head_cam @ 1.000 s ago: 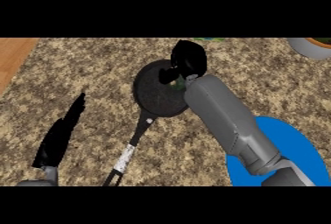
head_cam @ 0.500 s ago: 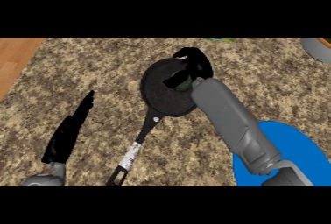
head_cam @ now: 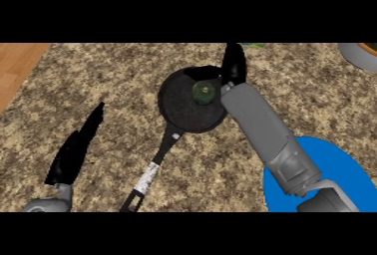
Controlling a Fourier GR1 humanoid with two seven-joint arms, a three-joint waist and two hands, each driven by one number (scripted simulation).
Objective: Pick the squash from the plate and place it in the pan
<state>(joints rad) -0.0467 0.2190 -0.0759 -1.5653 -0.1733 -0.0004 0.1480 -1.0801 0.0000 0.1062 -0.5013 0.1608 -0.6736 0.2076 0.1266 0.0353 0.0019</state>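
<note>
A dark green squash (head_cam: 204, 92) lies inside the black pan (head_cam: 184, 107), near its upper right rim. My right hand (head_cam: 234, 64) is just beyond that rim, fingers straight and pointing up, off the squash. The right forearm slants down across the blue plate (head_cam: 338, 174), which shows nothing on its bare part. My left hand (head_cam: 77, 147) rests open at the lower left, fingers up.
The pan's long black handle (head_cam: 151, 172) runs down to the lower edge. A grey bowl's rim (head_cam: 361, 54) shows at the top right corner. A wooden strip (head_cam: 18, 62) borders the speckled counter at the top left.
My right hand has uncurled and lifted off the squash, which now lies uncovered in the pan. The view has shifted slightly.
</note>
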